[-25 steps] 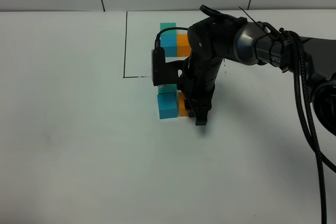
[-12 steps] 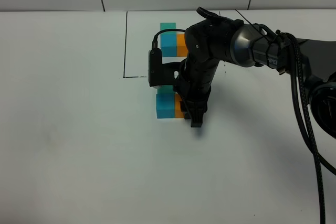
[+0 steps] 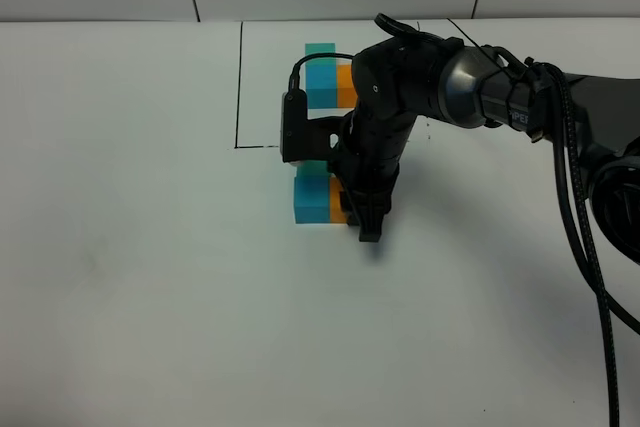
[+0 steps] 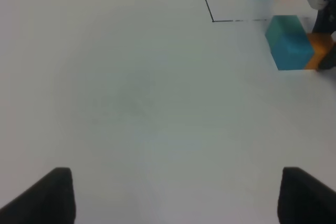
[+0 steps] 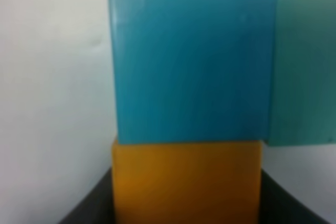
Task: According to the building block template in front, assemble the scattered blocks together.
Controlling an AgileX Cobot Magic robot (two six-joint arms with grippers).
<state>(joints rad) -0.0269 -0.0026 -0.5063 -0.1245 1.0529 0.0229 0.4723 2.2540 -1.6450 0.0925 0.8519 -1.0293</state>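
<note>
The right gripper point(image 3: 366, 230) holds the orange block point(image 5: 186, 182) between its fingers to seat it flush with the blue block point(image 5: 191, 61) just outside the template outline point(image 3: 240, 87), while the left gripper point(image 4: 176, 198) idles partly open above bare counter point(image 3: 150, 277).

A plain white table point(image 3: 150, 277) carries the black-outlined template point(image 3: 322, 75) beyond the right gripper point(image 3: 368, 235) and three joined blocks, blue point(image 3: 311, 200), orange point(image 3: 338, 205), teal-green point(image 4: 286, 25), touching it.
</note>
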